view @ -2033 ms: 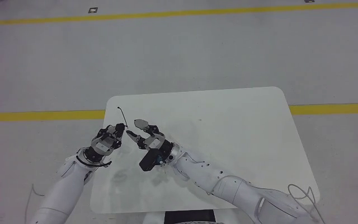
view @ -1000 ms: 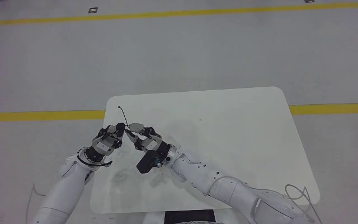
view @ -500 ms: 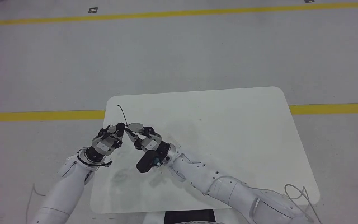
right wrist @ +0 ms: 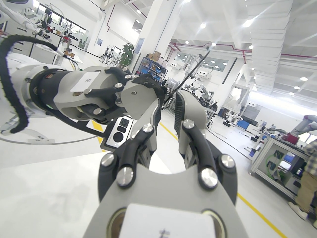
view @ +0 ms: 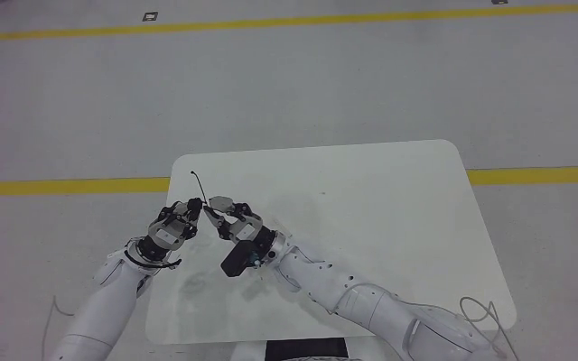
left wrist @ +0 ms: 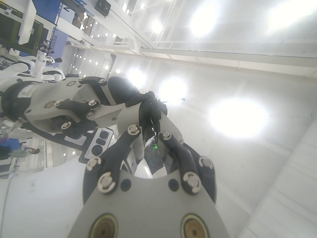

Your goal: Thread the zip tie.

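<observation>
The zip tie point(view: 198, 187) shows as a thin black line, and its lower end is lost inside the grip of the left hand point(view: 192, 209). Whether a head sits there cannot be made out (from the left wrist, bright glare swallows most of it). Both hands point in from the near side and meet tip to tip above the desk point(view: 379, 226), close to its left edge. The left hand pinches the zip tie, which rises slanting toward the far-left corner. The right hand point(right wrist: 168, 100) is narrowly parted, its fingertips just beside the zip tie where it leaves the left hand.
</observation>
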Controlling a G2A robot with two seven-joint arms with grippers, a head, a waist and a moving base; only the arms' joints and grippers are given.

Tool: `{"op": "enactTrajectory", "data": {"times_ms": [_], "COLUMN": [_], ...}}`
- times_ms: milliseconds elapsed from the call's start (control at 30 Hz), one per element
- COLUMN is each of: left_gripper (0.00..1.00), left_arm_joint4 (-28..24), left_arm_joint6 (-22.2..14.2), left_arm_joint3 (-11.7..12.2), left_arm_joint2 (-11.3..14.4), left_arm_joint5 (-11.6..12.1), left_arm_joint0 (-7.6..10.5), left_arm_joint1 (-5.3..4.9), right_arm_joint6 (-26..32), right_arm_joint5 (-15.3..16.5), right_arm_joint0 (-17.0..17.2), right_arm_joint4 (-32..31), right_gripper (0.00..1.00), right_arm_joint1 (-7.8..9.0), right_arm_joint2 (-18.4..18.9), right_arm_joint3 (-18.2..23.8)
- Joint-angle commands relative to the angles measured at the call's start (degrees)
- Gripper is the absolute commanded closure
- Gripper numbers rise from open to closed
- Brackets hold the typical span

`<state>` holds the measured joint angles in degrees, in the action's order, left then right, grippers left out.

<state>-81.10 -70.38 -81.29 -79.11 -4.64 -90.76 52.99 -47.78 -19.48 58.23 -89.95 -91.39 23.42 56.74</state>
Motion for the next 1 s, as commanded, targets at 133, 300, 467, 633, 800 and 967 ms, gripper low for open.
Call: {"op": "enactTrajectory", "data": {"times_ms": [133, 300, 467, 633, 800, 967], "left_gripper": [1.00, 1.00, 1.00, 1.00, 1.00, 1.00], "left_arm_joint4": [0.0, 0.0, 0.0, 0.0, 0.0, 0.0], "left_arm_joint6": [0.0, 0.0, 0.0, 0.0, 0.0, 0.0], "left_arm_joint3": [0.0, 0.0, 0.0, 0.0, 0.0, 0.0], "left_arm_joint2": [0.0, 0.0, 0.0, 0.0, 0.0, 0.0], "left_arm_joint5": [0.0, 0.0, 0.0, 0.0, 0.0, 0.0], "left_arm_joint0": [0.00, 0.00, 0.00, 0.00, 0.00, 0.00], "left_arm_joint1": [0.00, 0.00, 0.00, 0.00, 0.00, 0.00], "right_arm_joint6": [-0.3, -0.3, -0.1, 0.1, 0.2, 0.1], "right_arm_joint5": [0.0, 0.0, 0.0, 0.0, 0.0, 0.0], "right_arm_joint0": [0.3, 0.3, 0.1, -0.1, -0.1, 0.0], "right_arm_joint4": [0.0, 0.0, 0.0, 0.0, 0.0, 0.0], "right_gripper": [0.89, 0.90, 0.89, 0.88, 0.89, 0.98], "right_arm_joint1": [0.09, 0.14, 0.13, 0.09, 0.06, 0.02], "right_arm_joint2": [0.3, 0.2, -0.1, -0.4, -0.4, -0.2], "right_arm_joint3": [0.2, 0.3, 0.3, 0.3, 0.3, 0.3]}}
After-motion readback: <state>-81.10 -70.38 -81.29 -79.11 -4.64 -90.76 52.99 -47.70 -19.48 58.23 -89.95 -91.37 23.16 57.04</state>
